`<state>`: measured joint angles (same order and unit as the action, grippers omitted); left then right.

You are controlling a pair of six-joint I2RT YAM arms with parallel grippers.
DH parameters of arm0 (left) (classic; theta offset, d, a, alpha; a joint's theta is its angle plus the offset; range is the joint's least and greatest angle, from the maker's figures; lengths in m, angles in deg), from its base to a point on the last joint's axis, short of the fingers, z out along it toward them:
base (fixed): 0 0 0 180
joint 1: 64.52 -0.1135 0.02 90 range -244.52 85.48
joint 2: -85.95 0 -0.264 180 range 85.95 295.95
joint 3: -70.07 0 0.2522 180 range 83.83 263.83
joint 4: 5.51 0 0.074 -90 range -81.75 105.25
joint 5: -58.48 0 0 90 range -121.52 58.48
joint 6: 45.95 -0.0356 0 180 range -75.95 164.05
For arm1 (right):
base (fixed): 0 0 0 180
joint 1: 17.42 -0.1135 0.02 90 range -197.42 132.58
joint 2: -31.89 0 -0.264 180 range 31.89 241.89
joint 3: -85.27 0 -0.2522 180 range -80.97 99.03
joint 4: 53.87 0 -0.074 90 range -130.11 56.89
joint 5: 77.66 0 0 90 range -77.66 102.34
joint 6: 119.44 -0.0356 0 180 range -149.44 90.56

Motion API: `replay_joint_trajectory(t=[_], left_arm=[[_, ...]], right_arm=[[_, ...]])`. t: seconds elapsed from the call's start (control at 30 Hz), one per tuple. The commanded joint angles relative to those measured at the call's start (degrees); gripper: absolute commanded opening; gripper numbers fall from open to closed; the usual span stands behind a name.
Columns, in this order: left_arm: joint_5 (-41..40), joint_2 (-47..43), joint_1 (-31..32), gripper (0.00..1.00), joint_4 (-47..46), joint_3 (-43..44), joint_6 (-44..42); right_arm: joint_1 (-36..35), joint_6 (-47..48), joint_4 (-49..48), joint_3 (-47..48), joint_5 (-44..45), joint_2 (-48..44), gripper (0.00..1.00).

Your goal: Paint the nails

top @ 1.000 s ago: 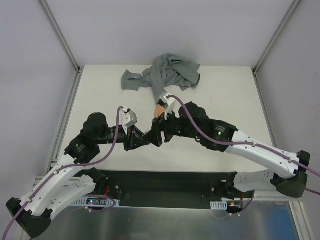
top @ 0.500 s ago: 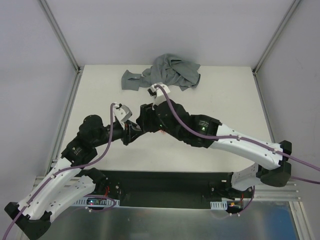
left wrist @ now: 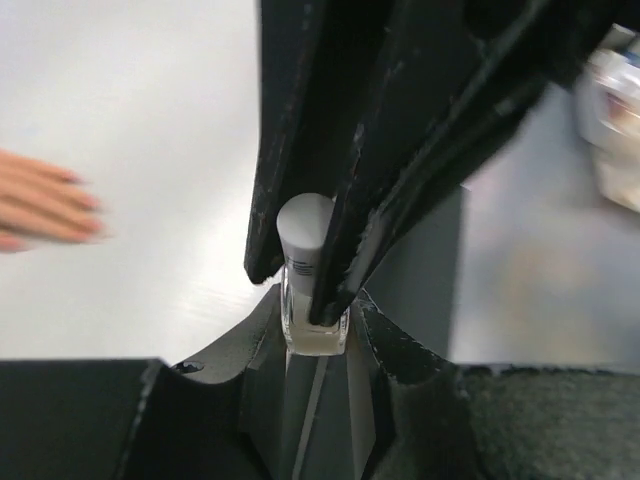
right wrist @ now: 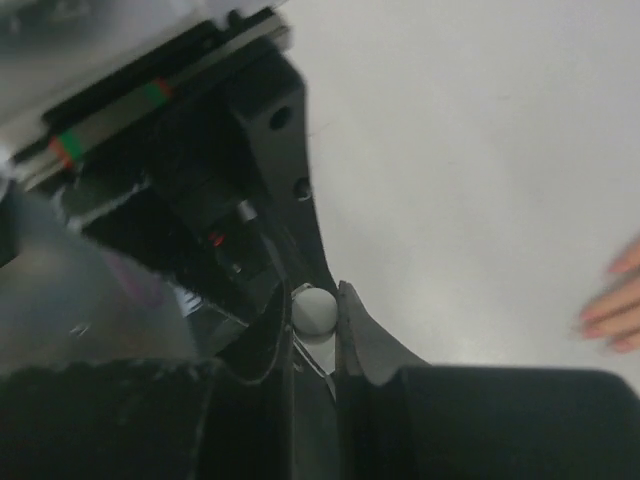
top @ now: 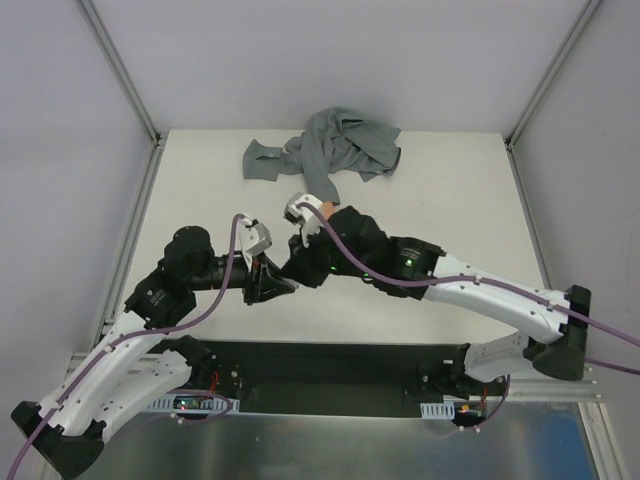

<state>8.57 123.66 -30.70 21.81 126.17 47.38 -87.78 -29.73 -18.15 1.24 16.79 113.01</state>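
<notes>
**Top view.** My left gripper [top: 283, 284] and my right gripper [top: 298, 270] meet tip to tip over the middle of the white table [top: 450, 200]. What sits between them is hidden by my own wrists. One mannequin hand [top: 325, 207] shows as a peach patch just beyond my right wrist. Its one grey sleeve [top: 335, 150] lies heaped toward the far edge.

**Left wrist view.** One small bottle [left wrist: 315, 325] stands in my left jaws, which are closed on its glass body. The glass looks pale, and I cannot tell what it holds or how full it is. One white cap [left wrist: 304, 222] tops it, pinched between my right fingers [left wrist: 290, 120], which reach in from above. At the left edge lie blurred mannequin fingers, well apart from the bottle. The nails [left wrist: 88, 200] show as darker pink tips, and I count at least three.

**Right wrist view.** The cap appears end-on as one white disc, with my right jaws clamped on either side of it. Four fingertips enter at the right edge, resting on bare table.
</notes>
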Motion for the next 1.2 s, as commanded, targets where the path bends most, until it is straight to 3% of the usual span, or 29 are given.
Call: replay_joint_trajectory(t=[0.0,0.13,0.4,0.47,0.5,0.6,0.63,0.83,0.97,1.17], left_arm=[[33.10,0.70,1.33,0.00,-4.16,3.79,-4.30],[36.11,-0.10,1.33,0.00,-4.16,3.88,-5.26],[24.97,0.17,1.24,0.00,-4.07,4.76,-3.60],[21.97,-0.01,1.24,0.00,-3.98,4.85,-3.51],[18.04,-0.10,1.24,0.00,-3.81,4.94,-3.51],[10.22,-1.06,1.24,0.00,-3.37,4.50,-3.42],[8.52,-1.50,1.24,0.00,-3.11,4.15,-3.51],[-2.64,-4.40,1.24,0.00,-2.84,2.65,-4.30],[-5.90,-4.32,1.24,0.00,-1.87,2.57,-4.56],[-8.45,-3.00,1.24,0.00,-1.26,3.09,-3.77]], right_arm=[[5.75,2.16,-30.48,-14.10,-49.40,-6.68,0.00],[8.05,1.09,-30.83,-15.33,-53.58,-6.77,0.00],[7.97,0.56,-28.99,-15.07,-47.00,-8.34,0.03],[7.62,-0.92,-26.45,-14.11,-41.38,-8.79,0.26],[7.35,-1.11,-25.22,-13.84,-38.32,-9.48,0.49],[4.02,-1.55,-19.52,-11.74,-20.50,-10.89,0.68],[1.92,-2.77,-16.54,-10.86,-10.70,-11.51,0.71],[-3.02,-11.37,-1.51,-3.12,17.65,-11.16,0.75],[-4.60,-12.80,-1.74,-3.55,25.42,-10.81,0.74],[-7.06,-10.17,-2.80,0.31,28.33,-6.69,0.68]])
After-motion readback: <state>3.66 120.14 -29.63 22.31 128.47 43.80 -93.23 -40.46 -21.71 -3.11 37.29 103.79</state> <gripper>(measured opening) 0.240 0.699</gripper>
